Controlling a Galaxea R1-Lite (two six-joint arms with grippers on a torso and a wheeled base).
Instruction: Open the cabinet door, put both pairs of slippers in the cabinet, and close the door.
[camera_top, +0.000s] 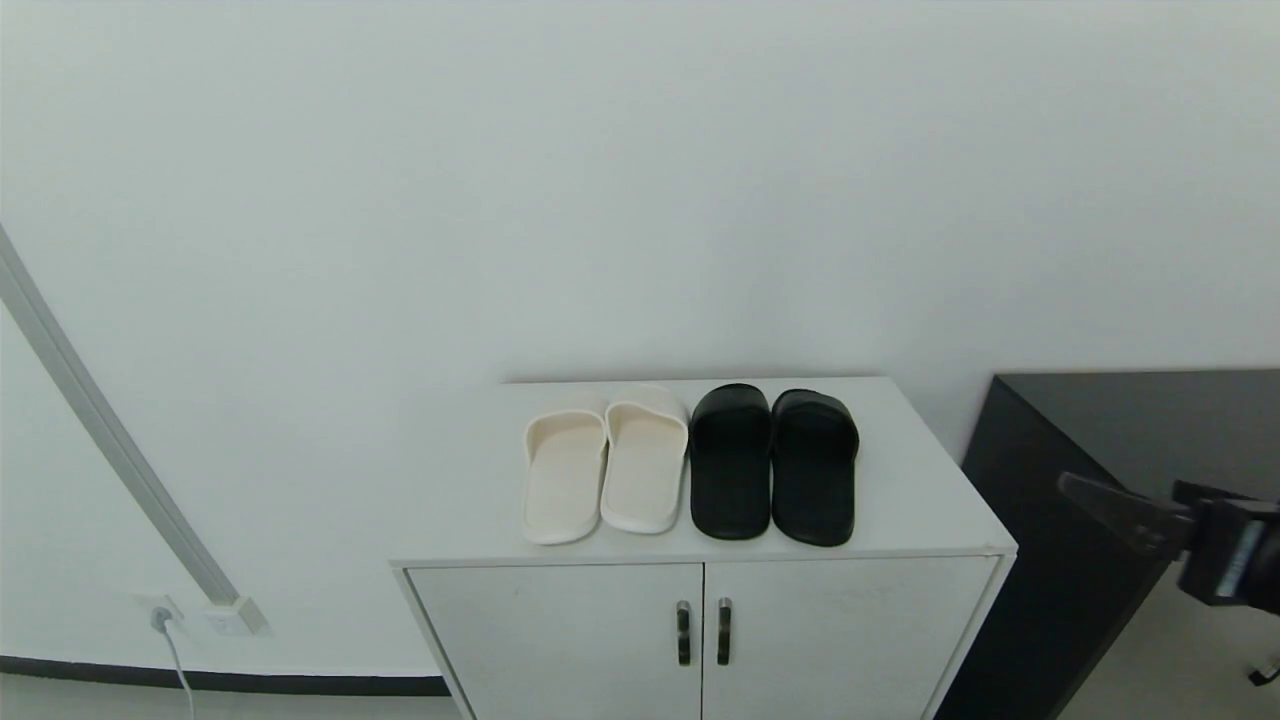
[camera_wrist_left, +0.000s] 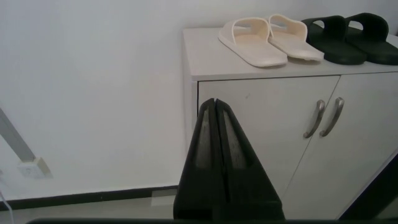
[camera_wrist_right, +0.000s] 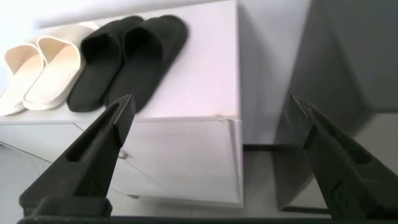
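A white cabinet (camera_top: 930, 500) stands against the wall with both doors closed and two dark handles (camera_top: 703, 632) at the middle seam. On its top, a cream pair of slippers (camera_top: 605, 465) lies on the left and a black pair (camera_top: 775, 465) on the right, side by side. My right gripper (camera_wrist_right: 211, 102) is open and empty, hovering off the cabinet's right front corner and showing at the right edge of the head view (camera_top: 1120, 500). My left gripper (camera_wrist_left: 214, 102) is shut and empty, low and to the left of the cabinet front (camera_wrist_left: 261, 118). The handles (camera_wrist_left: 323, 117) lie off to its side.
A black piece of furniture (camera_top: 1100, 420) stands close to the cabinet's right side, leaving a narrow gap. A grey cable duct (camera_top: 100, 420) runs down the wall to a socket with a plug (camera_top: 160, 612) at lower left. A dark skirting (camera_top: 220, 682) marks the floor line.
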